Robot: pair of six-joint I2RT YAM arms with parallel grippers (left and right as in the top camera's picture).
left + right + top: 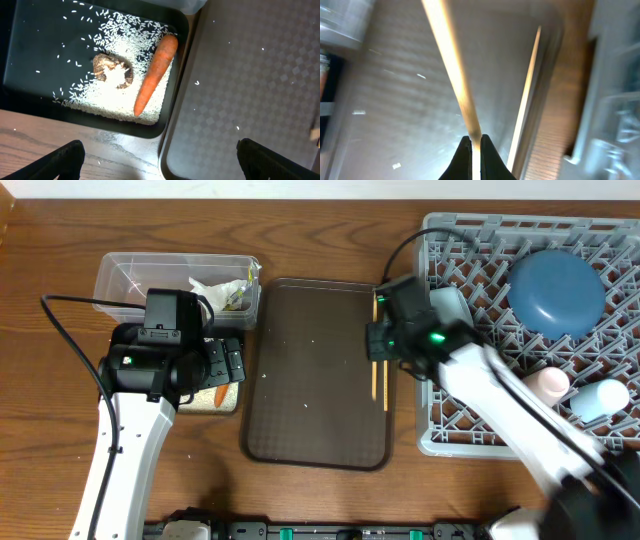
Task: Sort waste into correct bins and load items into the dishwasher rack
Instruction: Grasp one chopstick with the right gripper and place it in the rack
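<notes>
Wooden worktop [300,230] bears a dark brown serving tray [310,380], at whose right edge the right fingers [464,159] pinch one thin wooden chopstick [452,70] — best lifted level toward the grey pegged plastic rack [432,442] — left fingers [60,160] spread wide.

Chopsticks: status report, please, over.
Right gripper shut on one chopstick. Other chopstick lies on the brown tray. Left gripper open, near the carrot. Nothing seen blocking.

Looks down past the right end effector [476,142], fingertips pinched on one chopstick [452,65] slanting up and left, blurred. Shows a second chopstick [527,97] lying apart to the right on the brown serving tray [395,110], near its rim. Catches white specks [421,76] on the tray, a strip of bench [577,110], a blurred grey rack [615,100] beyond.
</notes>
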